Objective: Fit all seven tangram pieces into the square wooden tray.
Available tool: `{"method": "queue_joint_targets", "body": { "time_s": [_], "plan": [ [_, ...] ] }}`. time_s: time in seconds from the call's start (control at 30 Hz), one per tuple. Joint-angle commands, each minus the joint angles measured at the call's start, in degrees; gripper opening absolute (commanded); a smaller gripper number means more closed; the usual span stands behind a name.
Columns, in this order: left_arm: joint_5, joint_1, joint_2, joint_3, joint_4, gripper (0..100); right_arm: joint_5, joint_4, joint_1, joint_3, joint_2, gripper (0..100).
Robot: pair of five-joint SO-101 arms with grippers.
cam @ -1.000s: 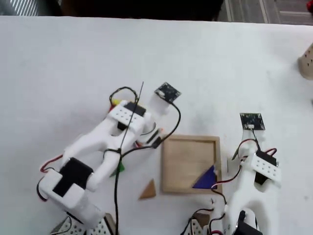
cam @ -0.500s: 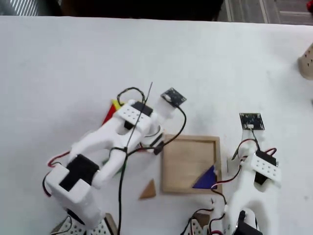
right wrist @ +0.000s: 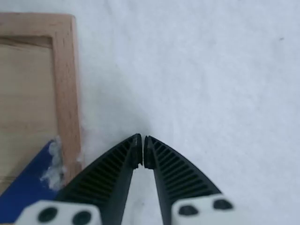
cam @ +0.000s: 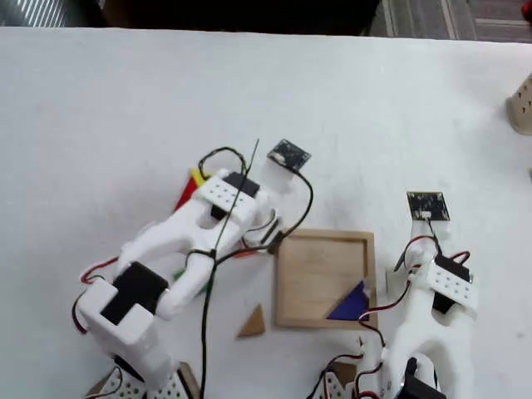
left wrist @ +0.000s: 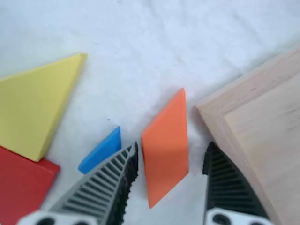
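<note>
The square wooden tray (cam: pixel 324 241) lies between the arms, with a dark blue triangle (cam: pixel 349 303) in its near right corner. My left gripper (left wrist: pixel 171 157) is open just left of the tray corner (left wrist: pixel 253 117), its fingers on either side of an orange parallelogram (left wrist: pixel 165 145) lying flat on the table. Beside it lie a small blue piece (left wrist: pixel 101 150), a yellow triangle (left wrist: pixel 35 105) and a red piece (left wrist: pixel 21 180). My right gripper (right wrist: pixel 143 150) is shut and empty, just right of the tray rim (right wrist: pixel 65 79), by the blue triangle (right wrist: pixel 28 187).
A tan wooden triangle (cam: pixel 252 322) lies on the table in front of the tray's left side. Red (cam: pixel 184 195) and yellow (cam: pixel 197 176) pieces peek out behind the left arm (cam: pixel 191 233). A perforated beige object (cam: pixel 522 104) stands at the far right edge.
The left arm has swung right toward the tray's left corner, uncovering the red and yellow pieces and partly hiding the green one. The right arm has not moved.
</note>
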Motion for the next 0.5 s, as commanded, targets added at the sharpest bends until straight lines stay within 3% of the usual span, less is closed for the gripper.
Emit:
{"method": "queue_joint_targets", "body": {
  "time_s": [0.0,0.17,0.33,0.47],
  "plan": [
    [1.23,0.31,-0.13,-1.93,-1.05,23,0.53,-0.75,-0.48,-0.26,-1.71,1.8],
    [1.85,-1.27,-0.13,-1.93,-0.70,23,0.53,-0.75,-0.48,-0.26,-1.71,1.8],
    [9.76,-2.86,-0.13,-1.14,0.44,23,0.62,-0.75,-0.48,-0.26,-1.71,1.8],
    [10.11,-2.86,-0.13,-1.05,0.53,23,0.62,-0.75,-0.57,-0.26,-1.71,1.8]
  ]
}}
